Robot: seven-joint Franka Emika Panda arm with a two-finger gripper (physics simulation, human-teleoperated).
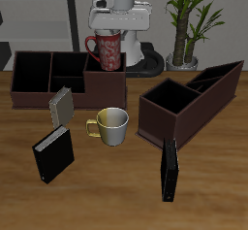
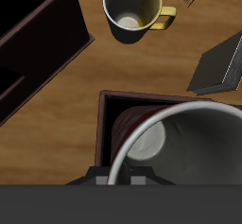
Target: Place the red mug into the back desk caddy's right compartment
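- Hanging over the right compartment [image 1: 105,77] of the back desk caddy [image 1: 53,75], the red mug [image 1: 106,49] sits upright, its base at or just above the compartment's rim.
- Holding it, the gripper [image 1: 114,28] appears clamped on the mug's rim, though its fingers are mostly hidden.
- Judging by looks, the mug is stiff glazed ceramic: fairly heavy, slippery, chippable; the rim or handle gives the surest hold.
- No brand, label or readable writing shows anywhere; the mug's pattern is only pale speckles.
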